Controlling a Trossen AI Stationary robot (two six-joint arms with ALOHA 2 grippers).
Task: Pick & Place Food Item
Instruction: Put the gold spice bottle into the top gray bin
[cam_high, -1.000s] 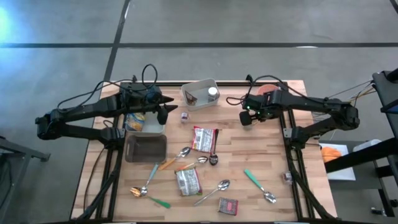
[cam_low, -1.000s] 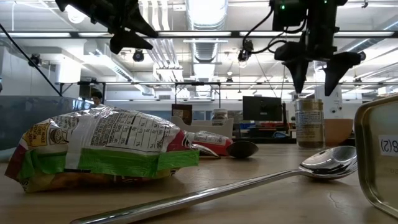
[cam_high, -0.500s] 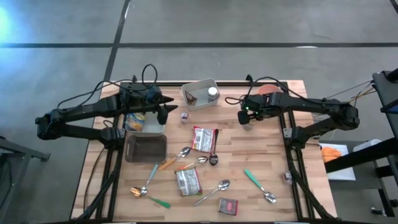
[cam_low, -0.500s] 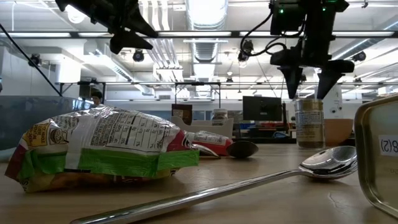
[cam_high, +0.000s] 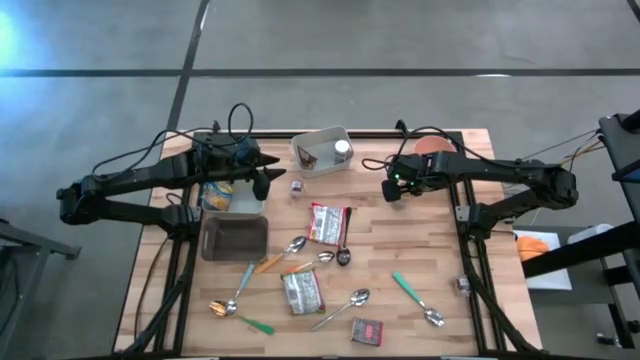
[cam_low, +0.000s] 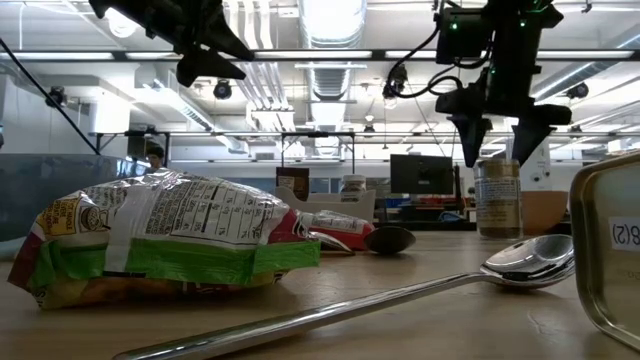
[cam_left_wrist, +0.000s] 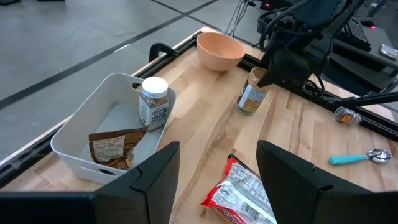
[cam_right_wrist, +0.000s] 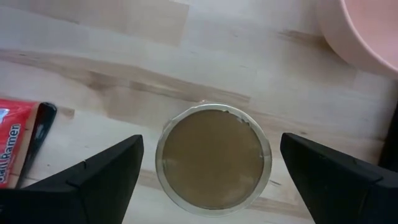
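I've got the R gripper (cam_right_wrist: 211, 165) right above the can (cam_right_wrist: 213, 159) w/ its fingers (cam_right_wrist: 106, 168) spread wide, one on each side of the can's round top & not touching it; nothing is held; in the low view the R gripper (cam_low: 503, 140) hangs just over the can (cam_low: 497, 197); the can stands upright on the desk (cam_high: 420, 240), near the far right part, just beside the pink bowl (cam_left_wrist: 219, 50); from above I see the R gripper (cam_high: 394, 187) covers the can so I can't see it there; the L gripper (cam_high: 268, 180) waits up in the air near the white bin (cam_high: 322, 150), fingers (cam_left_wrist: 155, 171) apart & empty; the white bin holds a small jar (cam_left_wrist: 154, 102) w/ a white lid & a brown packet (cam_left_wrist: 115, 146); a red snack bag (cam_high: 328, 222) lies flat near the middle of the desk; a 2nd bag (cam_high: 302, 291) lies nearer the front edge; spoons are spread around the bags, e.g. a silver spoon (cam_high: 348, 304) & a green-handled spoon (cam_high: 415, 298); a dark tray (cam_high: 234, 237) sits on the L side; a small red packet (cam_high: 367, 331) lies at the front edge.
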